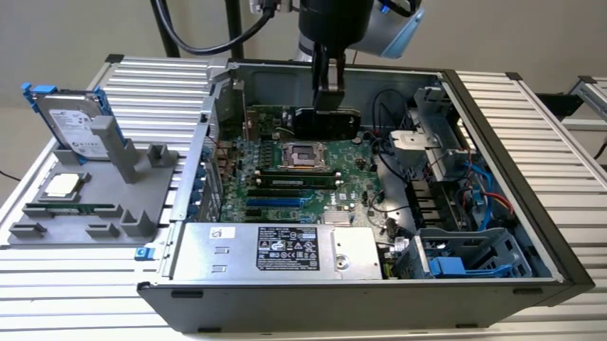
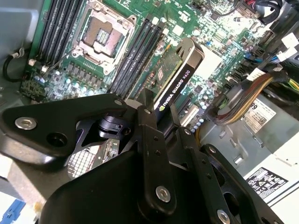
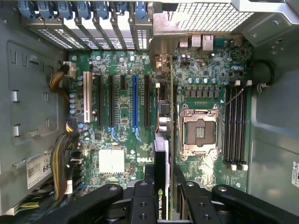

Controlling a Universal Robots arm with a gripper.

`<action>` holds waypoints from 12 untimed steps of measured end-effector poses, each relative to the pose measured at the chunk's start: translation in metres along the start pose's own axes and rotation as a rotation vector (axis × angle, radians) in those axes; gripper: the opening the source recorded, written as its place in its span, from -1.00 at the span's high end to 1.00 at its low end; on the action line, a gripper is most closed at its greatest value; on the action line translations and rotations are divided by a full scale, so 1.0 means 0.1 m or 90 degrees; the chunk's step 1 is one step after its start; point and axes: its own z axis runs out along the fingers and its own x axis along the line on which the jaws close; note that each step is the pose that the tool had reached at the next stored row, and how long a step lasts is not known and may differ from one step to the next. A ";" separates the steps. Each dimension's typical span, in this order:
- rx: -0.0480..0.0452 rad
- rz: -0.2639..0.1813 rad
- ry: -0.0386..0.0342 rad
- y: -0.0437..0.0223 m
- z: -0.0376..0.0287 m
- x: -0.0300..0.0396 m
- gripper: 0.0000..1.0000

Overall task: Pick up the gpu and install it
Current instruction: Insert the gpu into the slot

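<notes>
The gpu (image 1: 325, 122) hangs edge-down inside the open computer case (image 1: 531, 213), above the green motherboard (image 1: 284, 186) and near the CPU socket (image 1: 305, 153). My gripper (image 1: 328, 91) comes down from above and is shut on the card's upper edge. In the second wrist view the gpu (image 2: 181, 77) shows its black cooler and green board, pinched between the fingers (image 2: 150, 128) of my gripper (image 2: 163, 119). In the first wrist view the gpu (image 3: 161, 149) is seen edge-on. It sits between a black expansion slot (image 3: 146, 100) and the CPU socket (image 3: 198, 130), with its silver bracket (image 3: 163, 32) toward the case's rear wall. My gripper (image 3: 163, 191) holds it there.
A silver power supply (image 1: 275, 249) and a drive cage (image 1: 465, 256) fill the case's front, with cable bundles (image 1: 455, 177) along the exterior view's right. Outside, on the exterior view's left, a grey fixture (image 1: 142, 160) holds a hard drive in a blue frame (image 1: 71, 124), a processor (image 1: 62, 186) and a memory stick (image 1: 71, 209).
</notes>
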 end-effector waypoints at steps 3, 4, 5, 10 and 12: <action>0.0000 0.000 0.0000 0.000 0.010 0.000 1.00; 0.0000 0.000 0.0000 0.000 0.012 0.000 1.00; 0.0000 0.000 0.0000 0.000 0.015 0.000 1.00; 0.0000 0.000 0.0000 0.000 0.024 0.000 1.00; 0.0000 0.000 0.0000 0.000 0.027 0.001 1.00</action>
